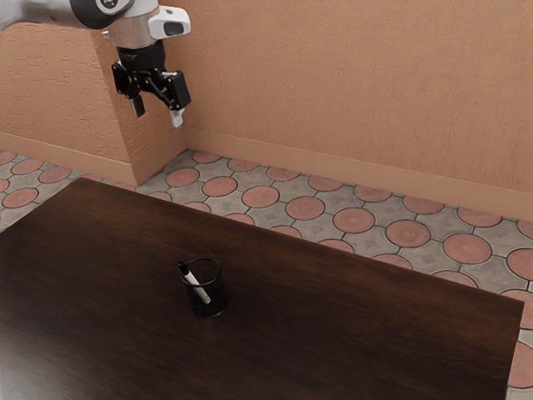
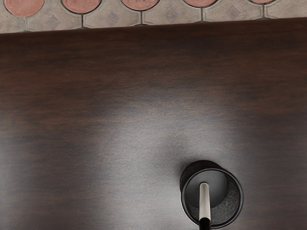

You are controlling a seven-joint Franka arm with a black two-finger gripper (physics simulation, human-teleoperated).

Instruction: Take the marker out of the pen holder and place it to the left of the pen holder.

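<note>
And here comes the arm (image 1: 62,12), reaching in from the exterior view's upper left, its hand (image 1: 141,57) hanging high above the level of the bench (image 1: 350,333). The wrist drops down from the last pale link, and the end effector (image 1: 157,112) points downward, its fingertips aimed at bench level rather than out to the side. It's open, folks: the two fingers stand clearly apart with a gap between them, gripping nothing. Hand and pen holder (image 1: 215,309) are well apart, the fingertips far higher than the holder's rim.

Down on the bench, the round black pen holder stands upright, and the marker (image 1: 198,287) is right there inside it! It's on a slant, white body running down into the holder, black end up at the rim and poking out on the exterior view's left. The wrist view looks down on the same scene from above: open mouth of the holder, pale barrel leaning across it, dark end over the rim. Beyond the bench edge lies the floor (image 1: 354,220) with its round pinkish tiles, and behind that rises the orange-tan wall (image 1: 350,83).
</note>
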